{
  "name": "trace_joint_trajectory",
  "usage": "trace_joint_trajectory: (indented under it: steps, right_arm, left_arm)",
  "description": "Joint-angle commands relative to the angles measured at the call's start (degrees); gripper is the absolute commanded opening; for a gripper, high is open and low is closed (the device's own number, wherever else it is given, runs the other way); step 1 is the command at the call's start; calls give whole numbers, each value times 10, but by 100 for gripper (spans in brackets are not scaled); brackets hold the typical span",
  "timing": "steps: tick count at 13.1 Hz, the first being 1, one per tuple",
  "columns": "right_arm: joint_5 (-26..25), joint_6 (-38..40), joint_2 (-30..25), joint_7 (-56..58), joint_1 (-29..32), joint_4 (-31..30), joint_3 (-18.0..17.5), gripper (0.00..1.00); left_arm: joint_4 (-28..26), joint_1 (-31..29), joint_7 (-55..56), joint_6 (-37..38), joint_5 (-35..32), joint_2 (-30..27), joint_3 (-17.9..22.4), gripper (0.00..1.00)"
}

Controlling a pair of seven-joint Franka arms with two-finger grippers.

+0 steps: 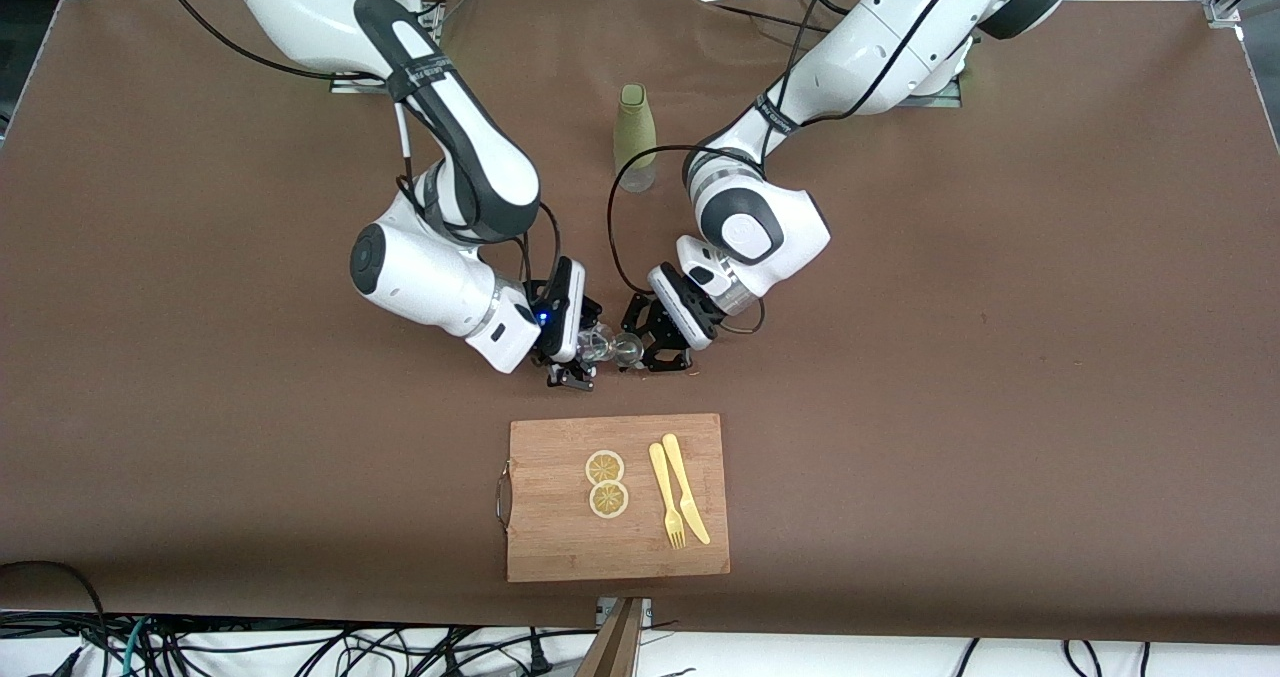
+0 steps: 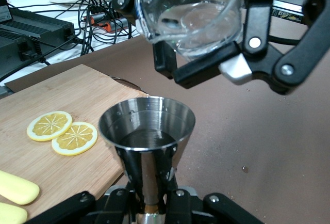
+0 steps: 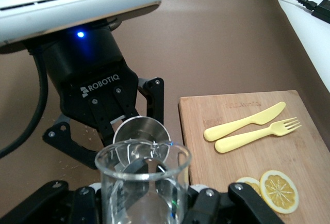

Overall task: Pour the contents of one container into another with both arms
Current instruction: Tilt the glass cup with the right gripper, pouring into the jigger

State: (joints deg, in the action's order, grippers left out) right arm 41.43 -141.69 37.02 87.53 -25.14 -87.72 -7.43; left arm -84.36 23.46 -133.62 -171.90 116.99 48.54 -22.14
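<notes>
Now, line by line:
Right gripper (image 1: 572, 357): my right arm's gripper is clenching a clear glass cup (image 1: 597, 342), tilting it over the desk (image 1: 200, 357) toward the metal cup.
Left gripper (image 1: 662, 349): my left arm's gripper is grasping a metal measuring cup (image 1: 629, 349) by its narrow waist, keeping it upright.
Glass cup (image 2: 191, 17): in the left wrist view it is hanging above the metal cup with its mouth tipped toward it; a little clear liquid is sitting inside.
Metal cup (image 2: 148, 131): its bowl is holding clear liquid; in the right wrist view its rim (image 3: 140, 131) is showing just past the lip of the glass cup (image 3: 142, 182).
Both cups: they are meeting between my two grippers, farther from the front camera than the cutting board.
Cutting board (image 1: 560, 547): it is lying on the desk, carrying two lemon slices (image 1: 606, 483) with a yellow fork (image 1: 666, 497) and yellow knife (image 1: 685, 487) beside them.
Green bottle (image 1: 634, 137): it is standing upright between my two arms, farther from the front camera than the cups.
</notes>
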Motion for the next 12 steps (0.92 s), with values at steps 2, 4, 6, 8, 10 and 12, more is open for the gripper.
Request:
trace_joint_trajectory:
  steps: [2, 4, 6, 8, 10, 12]
  right_arm:
    - [-40, 1, -13, -13, -4, -7, 1, 0]
    - [-58, 1, -13, -17, -4, -6, 2, 0]
    - [-67, 0, -13, -19, -5, -3, 2, 0]
    - [-73, 0, -12, -24, -5, 0, 2, 0]
    - [-100, 0, -10, -44, -9, 4, 1, 0]
    - [-122, 0, -1, -64, -10, 19, 1, 0]
  left_arm:
    - [28, 13, 17, -13, 17, 14, 10, 0]
    - [28, 13, 19, -18, 17, 14, 10, 0]
    - [28, 14, 19, -21, 17, 14, 10, 0]
    - [27, 13, 19, -22, 17, 14, 10, 0]
    - [28, 14, 19, -22, 17, 14, 10, 0]
    - [28, 14, 20, -22, 17, 14, 10, 0]
